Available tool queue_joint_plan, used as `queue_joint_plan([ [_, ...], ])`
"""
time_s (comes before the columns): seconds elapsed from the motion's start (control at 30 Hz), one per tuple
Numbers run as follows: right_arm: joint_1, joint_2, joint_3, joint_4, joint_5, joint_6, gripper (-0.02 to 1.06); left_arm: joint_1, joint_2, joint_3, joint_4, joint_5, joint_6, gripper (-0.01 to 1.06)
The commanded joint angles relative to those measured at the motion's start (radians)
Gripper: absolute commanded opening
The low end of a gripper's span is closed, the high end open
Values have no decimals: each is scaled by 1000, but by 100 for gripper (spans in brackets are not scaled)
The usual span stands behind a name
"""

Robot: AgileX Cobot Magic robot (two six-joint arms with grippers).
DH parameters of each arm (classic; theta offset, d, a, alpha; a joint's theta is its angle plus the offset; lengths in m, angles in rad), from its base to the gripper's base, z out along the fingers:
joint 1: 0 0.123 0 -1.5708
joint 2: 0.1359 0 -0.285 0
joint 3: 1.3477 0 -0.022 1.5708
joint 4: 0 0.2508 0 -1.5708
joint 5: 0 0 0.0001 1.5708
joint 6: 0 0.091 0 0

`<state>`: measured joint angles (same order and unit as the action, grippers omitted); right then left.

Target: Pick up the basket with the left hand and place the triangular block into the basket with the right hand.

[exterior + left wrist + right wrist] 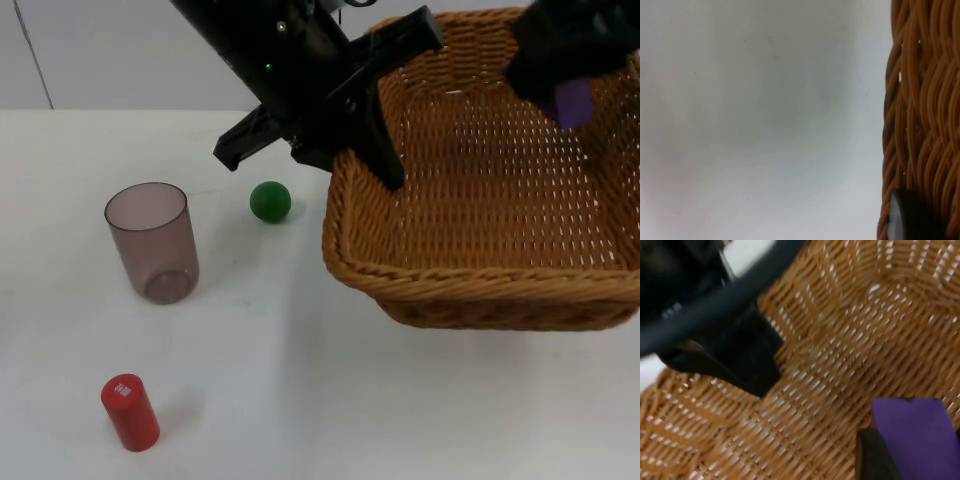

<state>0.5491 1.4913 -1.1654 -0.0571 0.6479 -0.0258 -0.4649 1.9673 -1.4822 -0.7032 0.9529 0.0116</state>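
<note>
I count one table (300, 400), white, and everything else I place against the one wicker basket (480, 230). The basket hangs lifted above the table, its far right side cut off at the picture's edge. The left gripper (375, 150) is clamped on the basket's left rim; in the left wrist view the woven wall (920, 125) runs beside one black fingertip (910, 215). The right gripper (572, 100) hovers over the basket's inside, near its far right corner, its fingers closed on one purple block (574, 102); most of the block is hidden by the gripper, so I cannot make out its shape. The right wrist view shows the block (915, 435) above the basket's woven floor (840, 365). Left of the basket stand one translucent cup (152, 242), then one red cylinder (129, 412) nearer me, and one green ball (270, 201) just beside the basket's left rim.
</note>
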Motion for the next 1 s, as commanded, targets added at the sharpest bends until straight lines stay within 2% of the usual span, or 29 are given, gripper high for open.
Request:
queue_joint_plan([
  [0.0,7,21,2,-12,13,-9,7,-6,-9,-8,-38,-10,5,0],
  [0.33,7,106,2,-12,37,-9,7,-6,-3,-8,-15,-6,-2,0],
  [0.43,7,109,2,-14,37,3,10,-6,-1,-8,-11,-4,-2,0],
  [0.53,7,109,2,-19,33,3,26,-6,-1,-8,-11,-6,-2,0],
  [0.6,7,109,2,-23,33,3,45,-6,-1,-8,-11,-8,-2,0],
  [0.63,7,109,2,-23,33,3,45,-6,-1,-8,-11,-8,-2,0],
  [0.73,7,109,2,-25,31,1,76,-6,-1,-8,-11,-8,-2,0],
  [0.8,7,109,2,-25,26,1,92,-6,-1,-8,-11,-8,-2,0],
  [0.83,7,109,2,-25,26,1,92,-6,-1,-8,-11,-8,-2,0],
  [0.9,7,109,2,-25,22,1,103,-6,-1,-8,-11,-8,-2,0],
  [0.97,7,109,2,-25,18,3,105,-6,-1,-8,-11,-8,-2,0],
])
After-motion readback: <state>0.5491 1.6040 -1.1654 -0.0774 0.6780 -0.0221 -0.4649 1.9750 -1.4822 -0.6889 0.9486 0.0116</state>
